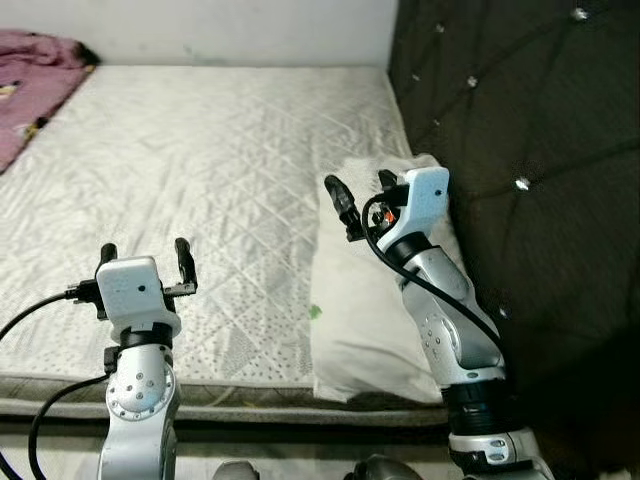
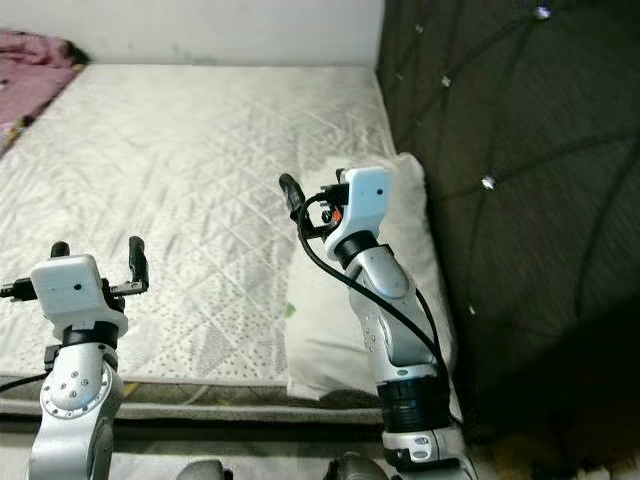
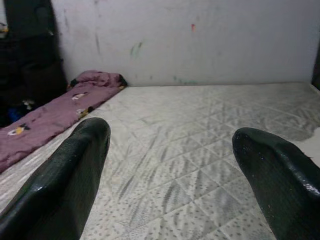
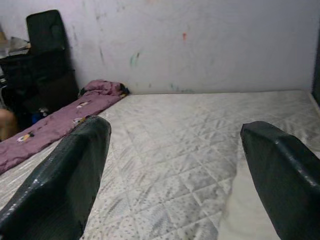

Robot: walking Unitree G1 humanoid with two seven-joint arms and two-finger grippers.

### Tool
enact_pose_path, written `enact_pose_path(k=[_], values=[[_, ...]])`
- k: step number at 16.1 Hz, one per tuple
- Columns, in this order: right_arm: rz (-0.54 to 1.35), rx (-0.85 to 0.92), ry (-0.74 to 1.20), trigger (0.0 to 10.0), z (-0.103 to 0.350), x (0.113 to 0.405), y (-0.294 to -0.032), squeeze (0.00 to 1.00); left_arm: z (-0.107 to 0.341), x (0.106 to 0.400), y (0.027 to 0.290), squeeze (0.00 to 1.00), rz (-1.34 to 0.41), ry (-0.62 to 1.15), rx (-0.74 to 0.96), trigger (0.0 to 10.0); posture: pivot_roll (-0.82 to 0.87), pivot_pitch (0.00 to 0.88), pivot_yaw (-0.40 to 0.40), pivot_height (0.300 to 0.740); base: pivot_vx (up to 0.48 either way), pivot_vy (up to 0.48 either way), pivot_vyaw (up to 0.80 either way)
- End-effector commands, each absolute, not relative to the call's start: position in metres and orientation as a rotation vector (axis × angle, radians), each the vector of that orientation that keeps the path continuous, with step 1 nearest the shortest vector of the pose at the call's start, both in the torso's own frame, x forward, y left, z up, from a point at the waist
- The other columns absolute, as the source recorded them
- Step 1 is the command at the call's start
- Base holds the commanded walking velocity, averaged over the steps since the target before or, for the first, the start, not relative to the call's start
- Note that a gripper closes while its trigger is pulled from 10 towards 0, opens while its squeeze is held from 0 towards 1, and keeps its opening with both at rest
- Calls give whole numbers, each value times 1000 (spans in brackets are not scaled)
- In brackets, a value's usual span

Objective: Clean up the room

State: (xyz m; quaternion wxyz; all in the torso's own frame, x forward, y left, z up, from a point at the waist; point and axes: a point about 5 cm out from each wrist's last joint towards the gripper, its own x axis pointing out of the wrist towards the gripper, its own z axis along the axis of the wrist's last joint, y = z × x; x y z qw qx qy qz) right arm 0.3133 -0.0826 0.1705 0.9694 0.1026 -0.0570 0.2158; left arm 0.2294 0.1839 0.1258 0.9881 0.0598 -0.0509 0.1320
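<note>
The robot is standing at the side of the bed, facing a quilted white mattress [image 1: 220, 170] that is butting against a dark tufted headboard [image 1: 520, 150]. The left gripper [image 1: 146, 259] is hovering above the near edge of the mattress with its fingers apart and nothing between them. The right gripper [image 1: 362, 200] is hanging raised over the white pillow [image 1: 360, 310], fingers likewise spread and empty; the pillow is lying along the headboard side, its near end reaching the mattress edge. A purple blanket [image 1: 35, 85] is lying bunched along the far left side of the bed, well apart from both grippers. In my judgement the pillow is the item now in hand, the blanket remaining for later. Risks noted: the pillow is soft and broad, so two narrow fingers are likely to be pinching only the cover and letting the bulk sag or slip free; the right arm is working close to the headboard, and a swing toward that side could be striking it; dragging the pillow toward the near edge could be tipping it off onto the floor.
</note>
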Motion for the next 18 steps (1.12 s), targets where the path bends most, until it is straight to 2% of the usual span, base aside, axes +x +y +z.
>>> enact_pose_path(k=[1,5,8,10,18], values=[[435,209,-108,10000,169,314,-82,0,124,229,186,0,279,-95,131,10000,-2,0,5,740,0,0,0],[389,129,-80,10000,155,311,-99,0,126,228,189,0,302,-102,132,10000,-1,0,5,740,0,0,0],[202,-71,-7,10000,126,304,-135,0,127,225,192,0,328,-113,133,10000,6,0,1,740,0,0,0],[170,-93,19,10000,118,297,-147,0,126,224,193,0,323,-107,135,10000,2,0,1,740,0,0,0],[133,-100,54,10000,110,294,-151,0,123,224,193,0,327,-99,125,10000,5,0,0,740,0,0,-752]])
